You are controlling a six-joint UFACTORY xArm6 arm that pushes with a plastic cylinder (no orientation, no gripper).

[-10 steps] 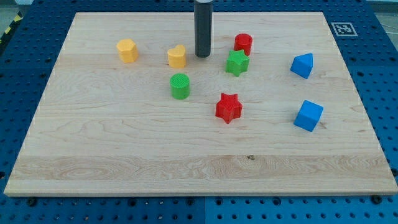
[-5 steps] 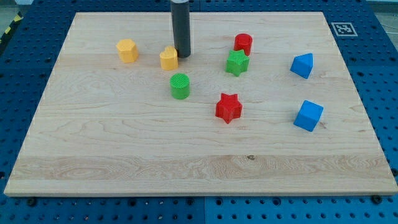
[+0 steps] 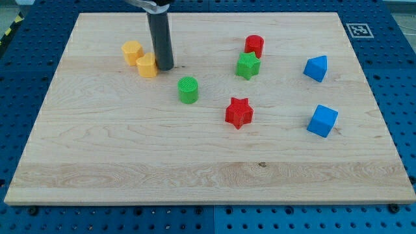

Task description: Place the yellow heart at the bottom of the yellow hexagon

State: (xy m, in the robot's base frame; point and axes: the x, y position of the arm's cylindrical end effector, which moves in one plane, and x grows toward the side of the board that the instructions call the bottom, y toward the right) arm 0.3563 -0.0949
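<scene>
In the camera view, my tip (image 3: 164,67) sits on the wooden board (image 3: 130,162) toward the view's top left, pressed against the right side of the yellow heart (image 3: 147,65). There are no jaws on this tool; it is a plain dark rod, holding nothing, only touching the heart's side. The yellow heart lies just below and to the right of the yellow hexagon (image 3: 132,51), the two touching or very nearly so. The green cylinder (image 3: 188,90) stands below and to the right of my tip, clearly apart. Further right I see the red cylinder (image 3: 254,45) with the green star (image 3: 247,65) just beneath it, and the red star (image 3: 238,112) lower down. Two blue blocks, an upper one (image 3: 316,68) and a lower one (image 3: 322,121), sit near the right edge.
</scene>
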